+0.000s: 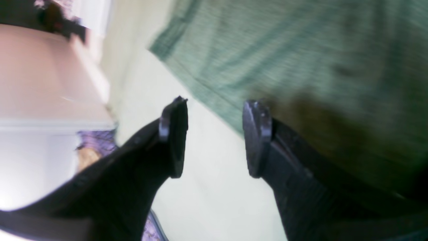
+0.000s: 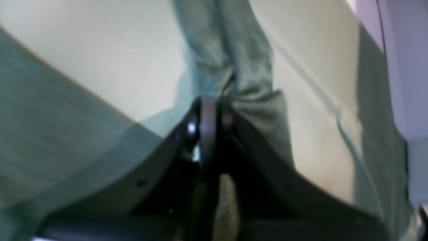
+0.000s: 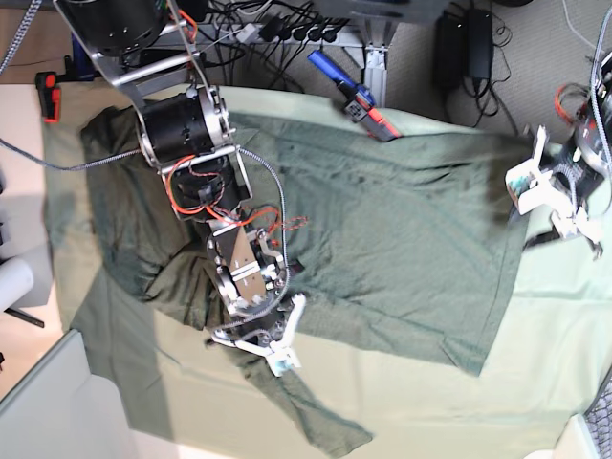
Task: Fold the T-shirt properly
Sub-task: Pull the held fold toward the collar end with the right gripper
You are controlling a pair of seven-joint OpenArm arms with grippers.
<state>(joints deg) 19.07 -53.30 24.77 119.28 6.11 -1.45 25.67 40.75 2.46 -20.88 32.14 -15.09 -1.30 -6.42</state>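
Barely started: dark olive-green knit T-shirt (image 3: 402, 229) mostly spread on bench, right gripper (image 2: 209, 110) jaws pinching bunched sleeve, left gripper (image 1: 214, 137) jaws spread, empty.

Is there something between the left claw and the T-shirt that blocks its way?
Nothing visible. The left claw is open just beside the T-shirt hem, with only bare table covering between them. The right claw is already shut on a fold of cloth.
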